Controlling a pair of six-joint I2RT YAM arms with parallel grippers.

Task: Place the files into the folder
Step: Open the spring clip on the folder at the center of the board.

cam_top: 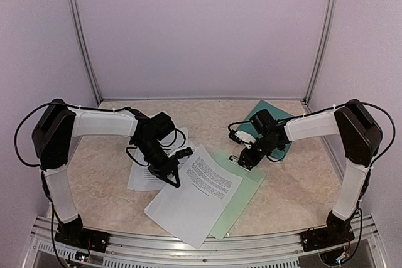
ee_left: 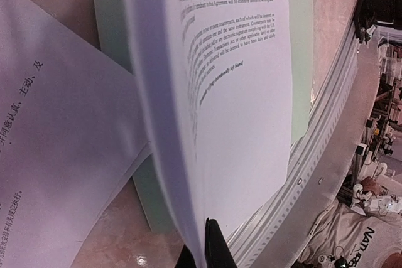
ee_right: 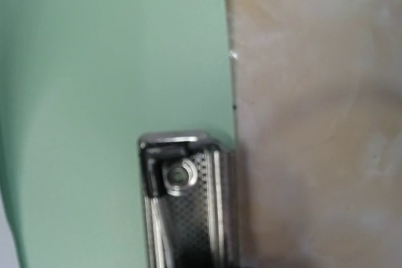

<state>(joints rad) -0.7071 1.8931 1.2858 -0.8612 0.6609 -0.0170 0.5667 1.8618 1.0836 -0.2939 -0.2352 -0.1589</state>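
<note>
Files (cam_top: 188, 196) are spread at the near middle of the table (cam_top: 301, 180), partly over the mint clipboard (cam_top: 246, 187). Can a slip be expected?

— It can. One sheet (ee_left: 239, 123) is pinched at its edge by the left gripper (ee_left: 206, 252), whose jaws are clenched on it, and it is lifted and bowed. If it is pulled too fast, it may be creased, torn or slid out of that thin grip.

And the paper below it?

— A second sheet (ee_left: 50, 155) is overlapped by the lifted one, so it may be dragged along or pushed off the near edge.

Where is the folder (cam_top: 279, 114) found?

— At the far right, lying flat and, it seems, closed, partly hidden under the right arm. The way to it is blocked by that arm, and nothing can be slipped in until the cover is raised.

Is anything held by the right gripper (cam_top: 246, 158)?

— That cannot be told. It is at the clipboard's clip (ee_right: 185, 211), and its jaws cannot be made out. The clipboard may be mistaken for the folder.
</note>
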